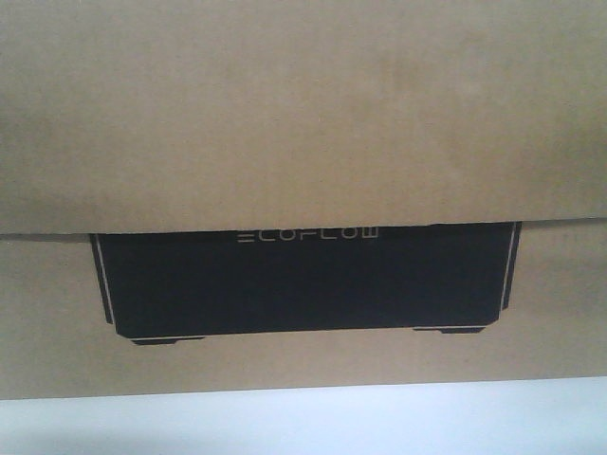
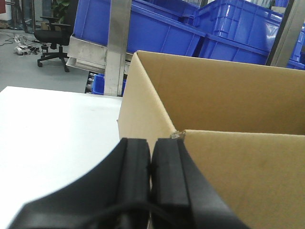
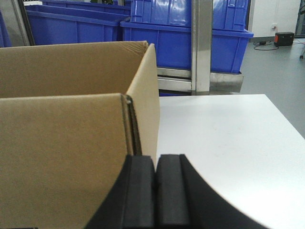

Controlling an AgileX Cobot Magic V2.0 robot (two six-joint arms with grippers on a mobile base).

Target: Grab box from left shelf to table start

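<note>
While the box (image 1: 303,123) sits on the table (image 1: 303,417), both grippers, left (image 2: 151,164) and right (image 3: 155,179), are clenched empty beside its corners, so a careless nudge could shove it.

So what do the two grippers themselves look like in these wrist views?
Both look alike: the left gripper and right gripper each show two matte black fingers with flat, rubbery-looking inner pads and outward-curving outer edges. A thin dark cable crosses the base of the left one. No markings show, and no arm links are in view.

Grey floor (image 2: 28,71); black office chair (image 2: 55,36); blue bins (image 3: 157,43).
</note>
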